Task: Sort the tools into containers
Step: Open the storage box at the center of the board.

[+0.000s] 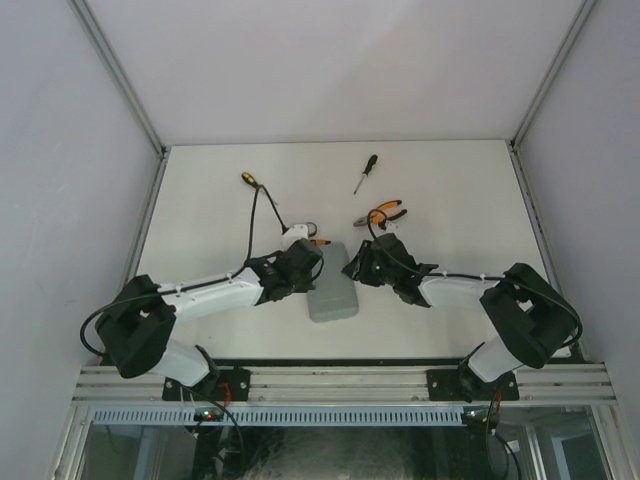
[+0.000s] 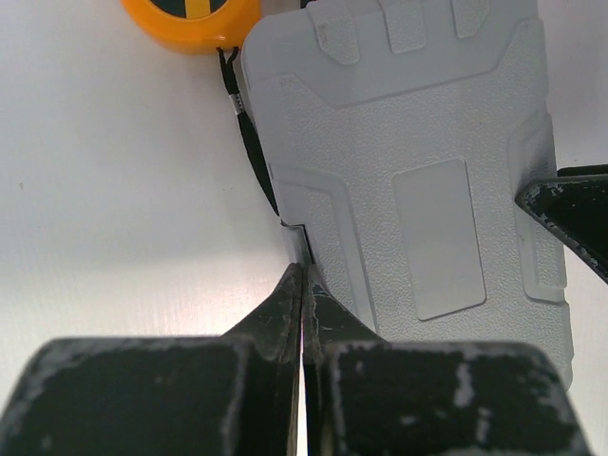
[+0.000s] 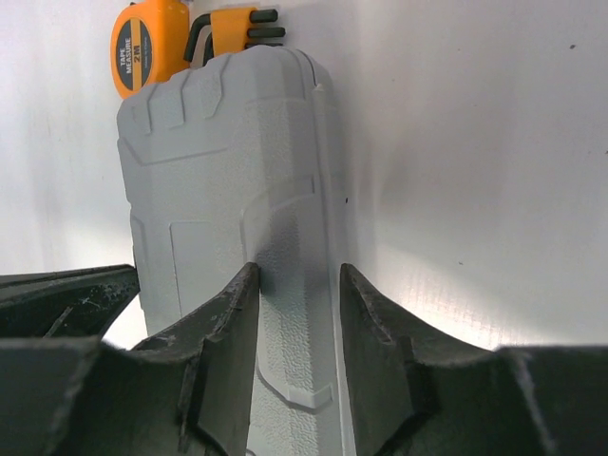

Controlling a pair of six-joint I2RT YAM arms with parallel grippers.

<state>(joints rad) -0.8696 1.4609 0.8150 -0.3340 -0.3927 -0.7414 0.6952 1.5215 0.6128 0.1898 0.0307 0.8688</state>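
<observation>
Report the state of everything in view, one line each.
Tool case: closed, lying flat.
Left hand: shut, at the case's edge.
Right hand: part shut, astride the case's opposite edge.
Tape measure: outside the case, on the table.
Hex key set: outside, beside the tape measure.
Pliers: loose on the table.
Two screwdrivers: loose on the table.

Lab cell: white walls [image 1: 330, 60], aluminium framing [image 1: 340, 382]

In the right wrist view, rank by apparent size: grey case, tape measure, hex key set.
1. grey case, nearest the camera
2. tape measure
3. hex key set
Last two partly hidden, so unsure.
</observation>
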